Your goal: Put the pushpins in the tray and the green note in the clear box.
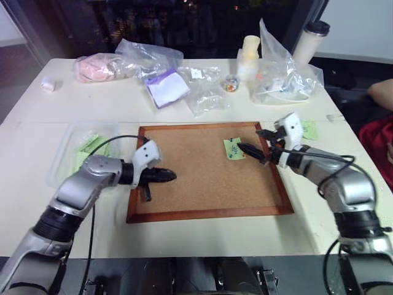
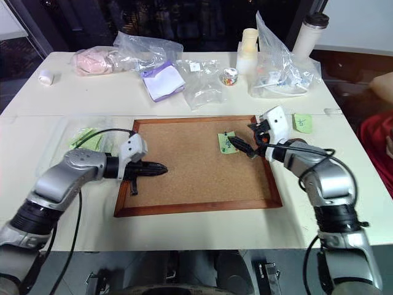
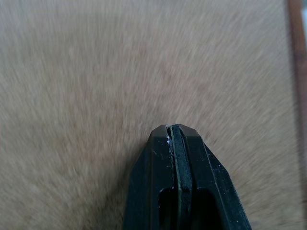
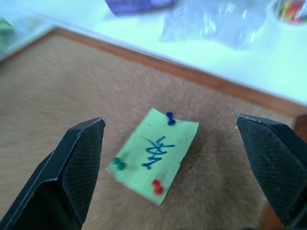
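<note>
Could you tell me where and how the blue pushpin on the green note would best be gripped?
Probably by its raised head, from above the corkboard. The blue pushpin stands at the middle of the green note's far edge, its head clear of the paper; red and green pins hold two corners. The open right gripper already frames the note.

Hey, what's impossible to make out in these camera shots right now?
- Tray: the left gripper and arm cover the corkboard's left edge; only a dark bit shows below.
- Clear box: contents are a green blur through the plastic in the eye views.
- Green note: its handwriting is unreadable in the eye views.
</note>
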`<state>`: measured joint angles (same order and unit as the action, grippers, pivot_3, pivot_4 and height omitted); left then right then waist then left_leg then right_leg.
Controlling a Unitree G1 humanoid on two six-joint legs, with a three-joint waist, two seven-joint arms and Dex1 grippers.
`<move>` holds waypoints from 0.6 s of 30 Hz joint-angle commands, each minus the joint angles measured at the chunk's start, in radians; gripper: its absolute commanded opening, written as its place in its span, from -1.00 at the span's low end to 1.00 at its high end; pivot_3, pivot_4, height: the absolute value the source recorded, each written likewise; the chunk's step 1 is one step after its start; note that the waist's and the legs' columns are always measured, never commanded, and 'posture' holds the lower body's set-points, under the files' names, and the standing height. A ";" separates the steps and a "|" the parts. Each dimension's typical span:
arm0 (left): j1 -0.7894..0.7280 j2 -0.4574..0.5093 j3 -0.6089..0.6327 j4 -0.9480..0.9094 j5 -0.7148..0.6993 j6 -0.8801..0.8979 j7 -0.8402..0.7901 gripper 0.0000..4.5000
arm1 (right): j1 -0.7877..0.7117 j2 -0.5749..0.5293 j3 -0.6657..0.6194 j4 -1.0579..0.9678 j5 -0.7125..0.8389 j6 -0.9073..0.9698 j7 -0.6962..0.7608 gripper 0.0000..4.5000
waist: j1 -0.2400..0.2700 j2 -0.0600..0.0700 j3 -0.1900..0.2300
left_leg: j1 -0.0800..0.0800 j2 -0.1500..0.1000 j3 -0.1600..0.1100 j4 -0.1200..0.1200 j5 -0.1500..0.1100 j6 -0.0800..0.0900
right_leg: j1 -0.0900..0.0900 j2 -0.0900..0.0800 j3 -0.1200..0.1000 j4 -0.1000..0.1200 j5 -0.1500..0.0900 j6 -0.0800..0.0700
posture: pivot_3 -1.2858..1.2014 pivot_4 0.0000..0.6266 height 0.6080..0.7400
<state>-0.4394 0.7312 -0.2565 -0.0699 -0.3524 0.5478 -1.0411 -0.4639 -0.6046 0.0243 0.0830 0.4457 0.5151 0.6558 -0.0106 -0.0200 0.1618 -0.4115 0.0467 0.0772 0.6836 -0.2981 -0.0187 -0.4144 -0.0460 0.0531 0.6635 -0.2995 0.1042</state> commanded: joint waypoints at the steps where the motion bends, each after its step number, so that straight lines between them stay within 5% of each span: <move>1: 0.010 0.007 -0.024 0.023 0.066 -0.056 -0.014 -0.98 | -0.076 0.019 0.028 0.110 -0.096 -0.134 0.042 1.00 | -0.002 0.000 0.000 | 0.000 0.000 0.001 0.000 0.000 0.000 | 0.000 -0.001 0.000 0.000 0.000 0.000 | 0.03 -0.52 0.91; 15: 0.041 -0.034 -0.004 -0.019 0.084 -0.032 0.007 -0.98 | -0.229 0.115 0.071 0.401 -0.248 -0.333 0.152 1.00 | -0.002 0.001 -0.001 | 0.004 0.000 0.000 0.000 0.000 0.000 | 0.004 -0.001 0.000 0.001 0.000 0.000 | 0.03 -0.52 0.91; 18: 0.047 -0.038 0.000 -0.027 0.089 -0.027 0.011 -1.00 | -0.246 0.125 0.071 0.453 -0.267 -0.351 0.173 0.67 | 0.000 0.001 -0.001 | 0.004 0.000 0.000 0.000 0.000 0.000 | 0.004 -0.001 0.000 0.001 0.000 0.000 | 0.03 -0.52 0.91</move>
<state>-0.4061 0.6979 -0.2394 -0.0881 -0.2748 0.5084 -1.0347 -0.6851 -0.4814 0.1032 0.5269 0.1865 0.1862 0.8159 -0.0109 -0.0187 0.1612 -0.4072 0.0468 0.0773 0.6841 -0.2980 -0.0188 -0.4102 -0.0469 0.0529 0.6649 -0.2993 0.1043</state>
